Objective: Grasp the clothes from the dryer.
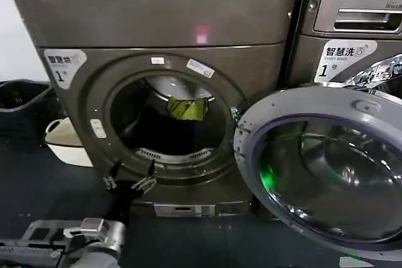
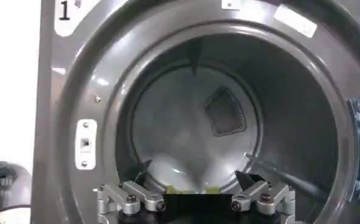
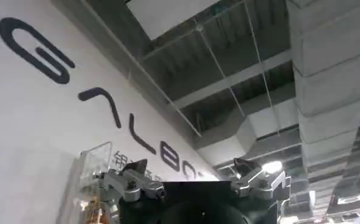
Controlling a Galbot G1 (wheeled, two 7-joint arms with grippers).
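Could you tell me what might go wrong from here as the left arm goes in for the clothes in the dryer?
1. The open left gripper sits low at the dryer porthole's bottom rim, so it could catch the lip going in.
2. The yellow-green piece lies deep and higher up on the dark clothes, so a low reach may grab nothing.
3. The open door hangs alongside, so pulled fabric could snag it.

A dark, matte floor [image 1: 38,180] spreads across the foreground, and a plain white wall [image 1: 25,36] rises behind. Against it on the left sits a black plastic bin [image 1: 22,95], with a cream-coloured plastic basket [image 1: 63,142] just beside it on the floor. A second grey machine bearing an LG logo and a silver drawer panel [image 1: 358,17] stands at the right. Overhead, a white wall with large dark lettering [image 3: 52,115] meets an exposed ceiling of grey ducts and beams [image 3: 326,91], with a bright ceiling lamp [image 3: 271,166] glowing.
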